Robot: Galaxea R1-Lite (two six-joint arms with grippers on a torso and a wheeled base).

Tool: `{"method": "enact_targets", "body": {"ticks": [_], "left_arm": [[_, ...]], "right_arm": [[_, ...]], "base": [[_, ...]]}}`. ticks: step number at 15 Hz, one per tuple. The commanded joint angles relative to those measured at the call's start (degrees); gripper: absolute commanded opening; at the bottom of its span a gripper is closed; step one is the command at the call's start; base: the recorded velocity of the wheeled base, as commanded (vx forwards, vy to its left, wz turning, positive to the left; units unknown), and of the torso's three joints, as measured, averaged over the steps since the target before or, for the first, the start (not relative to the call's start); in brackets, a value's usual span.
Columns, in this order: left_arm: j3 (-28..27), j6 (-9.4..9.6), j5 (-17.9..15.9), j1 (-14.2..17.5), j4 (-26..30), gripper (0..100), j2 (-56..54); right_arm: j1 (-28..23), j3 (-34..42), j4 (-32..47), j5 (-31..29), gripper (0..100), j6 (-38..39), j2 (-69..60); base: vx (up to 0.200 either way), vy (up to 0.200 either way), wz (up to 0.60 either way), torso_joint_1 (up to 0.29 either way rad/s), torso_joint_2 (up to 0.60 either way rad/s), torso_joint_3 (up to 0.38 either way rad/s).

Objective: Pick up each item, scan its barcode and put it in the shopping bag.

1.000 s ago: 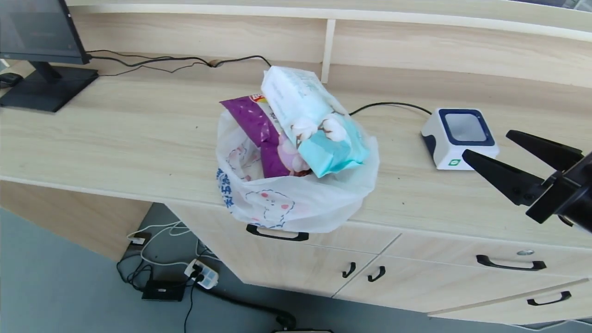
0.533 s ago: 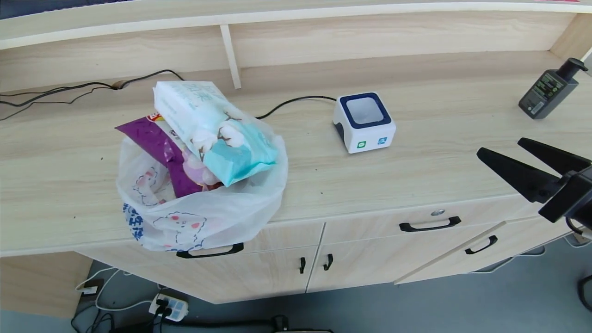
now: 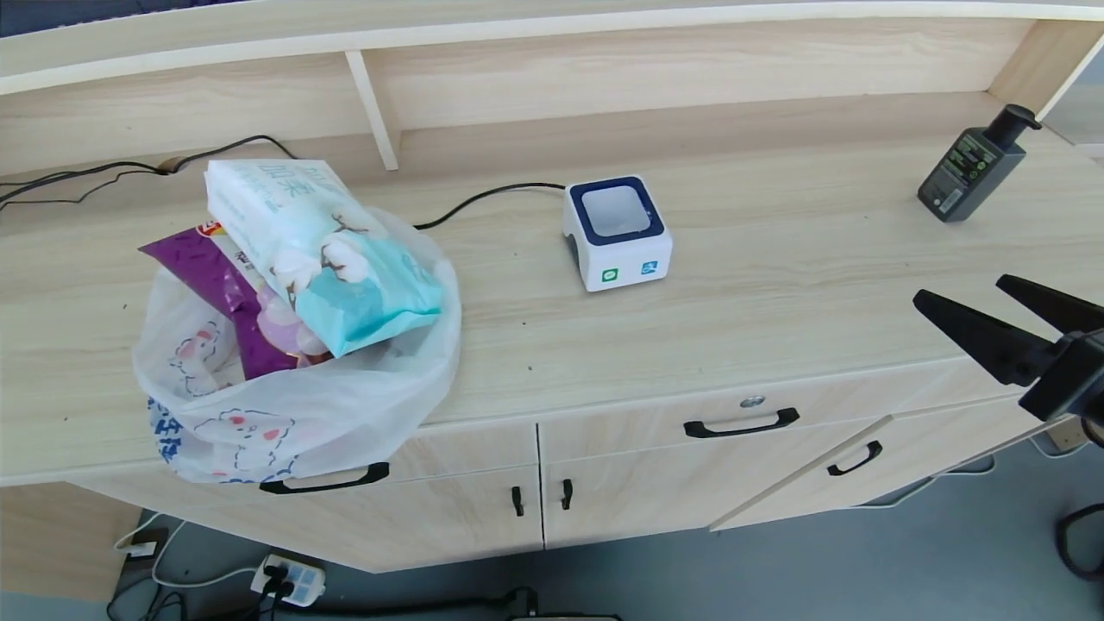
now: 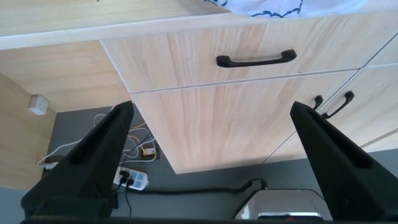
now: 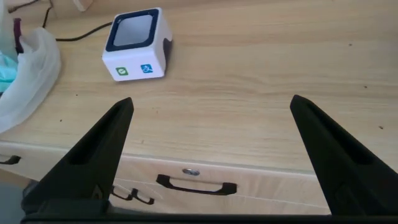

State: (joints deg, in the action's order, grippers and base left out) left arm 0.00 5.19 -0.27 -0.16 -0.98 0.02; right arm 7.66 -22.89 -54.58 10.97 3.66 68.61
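Note:
A white shopping bag (image 3: 293,405) with cartoon prints sits at the counter's front edge on the left. A purple snack packet (image 3: 216,293) and a white and teal tissue pack (image 3: 319,250) stick out of its top. The white scanner (image 3: 617,233) with a dark blue frame stands mid-counter, also seen as the scanner (image 5: 137,53). A dark pump bottle (image 3: 970,168) stands far right at the back. My right gripper (image 3: 979,306) hangs open and empty off the counter's front right. My left gripper (image 4: 211,112) is open and empty, down before the drawer fronts below the bag.
A black cable (image 3: 483,194) runs from the scanner leftward behind the bag, beside more cables (image 3: 86,177) at the far left. Drawers with black handles (image 3: 742,425) line the counter front. A power strip (image 3: 289,578) and wires lie on the floor.
The head camera has swung to the right: bag and scanner slid left in the picture and the pump bottle came into view. My right gripper stays open at the right edge.

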Motion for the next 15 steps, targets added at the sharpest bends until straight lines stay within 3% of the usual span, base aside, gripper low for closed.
{"method": "enact_targets", "body": {"ticks": [1,5,8,10,13,15], "left_arm": [[0.0,-0.01,0.0,-0.02,-0.08,100,-0.02],[0.0,-0.01,0.0,-0.02,0.01,100,-0.02],[0.0,-0.01,0.0,-0.02,-0.08,100,-0.02],[0.0,-0.01,0.0,-0.02,-0.08,100,-0.02],[0.0,-0.01,0.0,-0.02,-0.08,100,-0.02],[0.0,0.08,0.0,-0.02,-0.08,100,-0.02]], "right_arm": [[-5.11,-1.36,-0.18,2.21,100,0.21,1.44],[-7.04,-2.59,-1.41,4.32,100,0.12,4.08],[-8.62,-4.26,-13.71,6.52,100,-1.28,14.45],[-8.71,-4.88,-20.57,7.13,100,-1.64,19.9],[-8.97,-6.55,-21.98,7.22,100,-1.11,24.2],[-10.29,-6.73,-27.95,7.31,100,0.56,29.65]], "base": [[0.0,-0.2,0.0,0.007,0.0,0.002],[0.0,-0.2,0.0,0.002,0.0,0.005],[0.067,-0.2,0.0,0.002,0.0,0.002],[0.2,0.0,0.0,0.0,0.0,0.005],[0.2,0.0,0.0,-0.003,-0.01,-0.001],[0.0,0.0,0.0,0.0,0.0,0.0]]}}
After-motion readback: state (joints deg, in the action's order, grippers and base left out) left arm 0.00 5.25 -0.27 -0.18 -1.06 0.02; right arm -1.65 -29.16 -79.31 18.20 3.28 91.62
